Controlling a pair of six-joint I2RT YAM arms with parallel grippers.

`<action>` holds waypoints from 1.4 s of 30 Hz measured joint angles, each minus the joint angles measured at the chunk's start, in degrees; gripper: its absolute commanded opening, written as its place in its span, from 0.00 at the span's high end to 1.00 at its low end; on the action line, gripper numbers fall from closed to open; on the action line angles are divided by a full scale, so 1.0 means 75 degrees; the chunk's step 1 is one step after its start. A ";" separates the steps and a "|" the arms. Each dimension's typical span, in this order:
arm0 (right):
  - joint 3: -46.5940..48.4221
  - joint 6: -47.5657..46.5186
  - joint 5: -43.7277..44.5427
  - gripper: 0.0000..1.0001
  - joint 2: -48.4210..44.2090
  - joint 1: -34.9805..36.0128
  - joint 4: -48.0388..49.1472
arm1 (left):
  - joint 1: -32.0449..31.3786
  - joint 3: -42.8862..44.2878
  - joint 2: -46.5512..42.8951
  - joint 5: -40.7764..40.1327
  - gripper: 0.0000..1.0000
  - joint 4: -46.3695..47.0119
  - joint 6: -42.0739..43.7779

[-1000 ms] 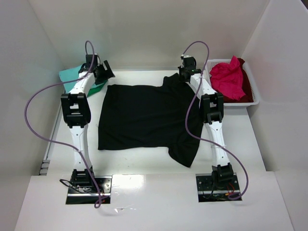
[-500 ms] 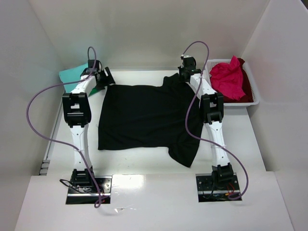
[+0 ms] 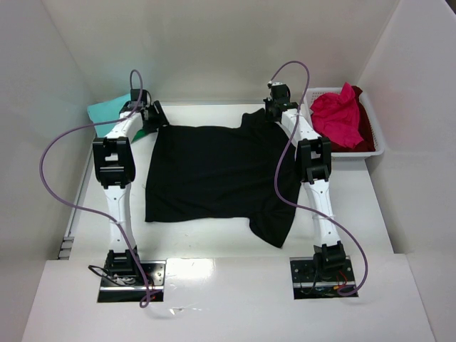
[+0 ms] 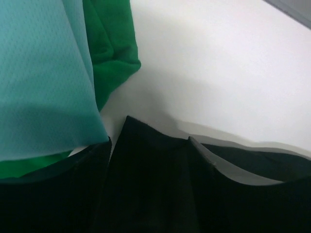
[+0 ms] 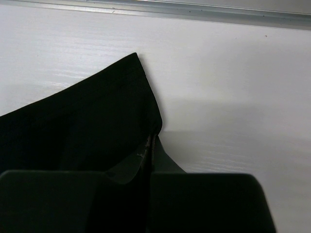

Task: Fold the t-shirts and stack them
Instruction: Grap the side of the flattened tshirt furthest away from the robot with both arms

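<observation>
A black t-shirt (image 3: 214, 171) lies spread flat in the middle of the table. My left gripper (image 3: 154, 117) is low at its far left corner. In the left wrist view its jaws stand open, with a peak of the black cloth (image 4: 146, 165) between them, not pinched. My right gripper (image 3: 274, 108) is shut on the shirt's far right corner, where the black cloth (image 5: 87, 111) rises into the closed fingertips (image 5: 148, 148). A folded teal t-shirt (image 3: 105, 109) lies on a green one (image 3: 147, 129) at the far left, close beside the left gripper.
A white lattice basket (image 3: 375, 135) at the far right holds a crumpled pink-red t-shirt (image 3: 336, 114) over a dark red one (image 3: 365, 122). White walls enclose the table on three sides. One sleeve of the black shirt hangs toward the right arm's base.
My left gripper has come down onto the black shirt's far left corner, and its jaws have narrowed a little. The right arm and the shirt have not moved.
</observation>
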 measured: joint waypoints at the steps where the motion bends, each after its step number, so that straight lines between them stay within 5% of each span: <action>1: 0.0000 0.0000 0.0003 1.00 0.0000 0.0000 0.0000 | 0.0000 0.0169 0.0119 -0.0003 0.36 0.0009 -0.0029; 11: -0.0058 0.0006 0.0029 1.00 -0.0035 0.0000 0.0009 | 0.0000 0.0434 0.0332 -0.0003 0.58 -0.0061 -0.0160; 20: -0.0099 0.0096 0.0055 1.00 -0.0058 0.0000 0.0023 | 0.0000 0.0434 0.0335 -0.0090 1.00 -0.0204 -0.0154; 42: 0.0125 0.0612 0.0093 1.00 -0.0627 0.0000 -0.0472 | 0.0000 0.0647 -0.0280 -0.0239 1.00 -0.0388 0.0428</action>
